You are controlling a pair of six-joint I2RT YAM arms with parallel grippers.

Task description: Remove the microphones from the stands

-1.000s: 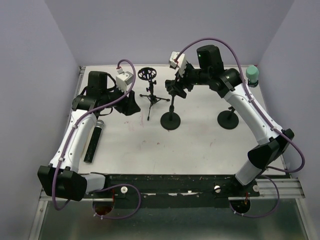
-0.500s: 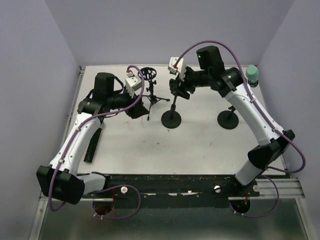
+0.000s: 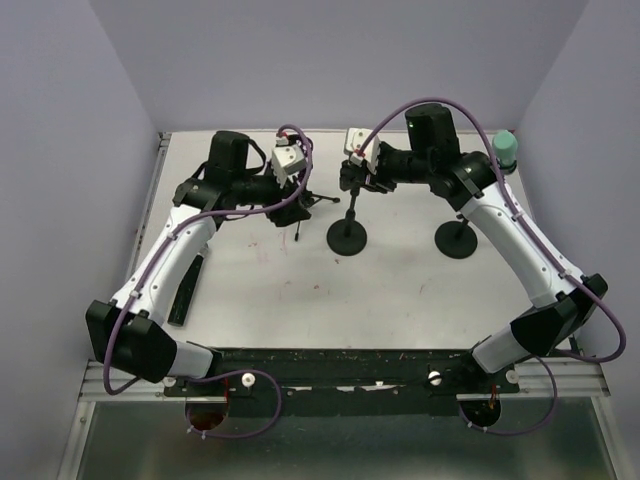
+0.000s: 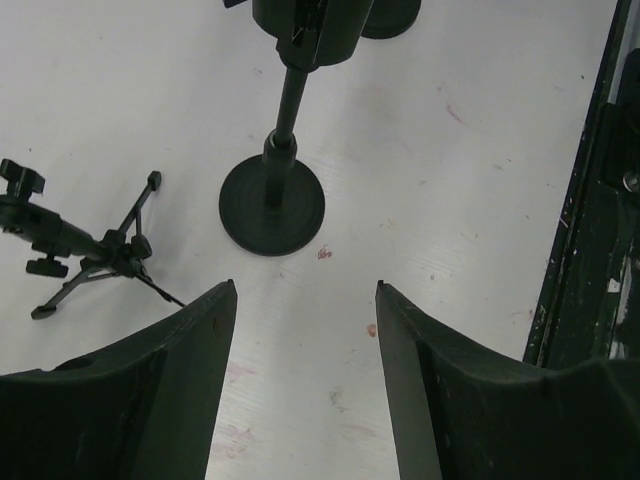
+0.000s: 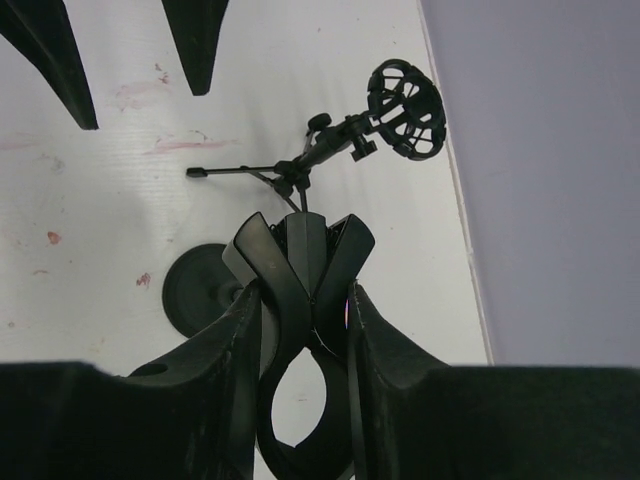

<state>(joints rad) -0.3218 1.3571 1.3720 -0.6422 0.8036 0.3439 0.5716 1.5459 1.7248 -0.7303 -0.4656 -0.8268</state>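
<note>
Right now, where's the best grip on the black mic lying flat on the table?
Take the black microphone at mid-barrel. Come straight down from above and close across its width. It lies flat, a long slim cylinder running near-to-far, so only its narrow sides offer opposing faces.

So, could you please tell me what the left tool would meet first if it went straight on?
Probably the round stand base, lying just ahead of the open left tool; depth is unclear, so it might touch the white table before that.

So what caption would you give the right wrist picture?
The right pincer straddles the clip atop the round-based stand, with a small tripod beyond.
</note>
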